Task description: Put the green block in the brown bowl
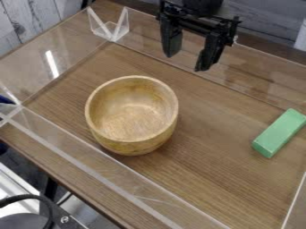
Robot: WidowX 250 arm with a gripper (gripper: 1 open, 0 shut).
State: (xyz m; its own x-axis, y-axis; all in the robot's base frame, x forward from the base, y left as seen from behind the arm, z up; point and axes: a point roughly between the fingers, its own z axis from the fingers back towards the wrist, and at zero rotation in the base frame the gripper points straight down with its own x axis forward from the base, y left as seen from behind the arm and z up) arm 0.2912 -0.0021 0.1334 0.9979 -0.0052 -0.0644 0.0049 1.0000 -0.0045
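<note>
Camera: brown wooden bowl (135,145) at frame left, my gripper (191,53) above, wide and holding nothing.
The green rectangular block (280,133) lies down and right of my fingers, long axis slanting lower-left to upper-right.

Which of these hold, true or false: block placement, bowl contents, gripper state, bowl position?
1. The green block lies inside the brown bowl. False: it lies on the table, apart from the bowl.
2. The brown bowl has nothing in it. True.
3. The gripper is closed on the green block. False: its jaws are open and hold nothing.
4. The brown bowl stands upright, opening up. True.
5. In the picture, the green block is left of the bowl. False: it is to the right.
</note>
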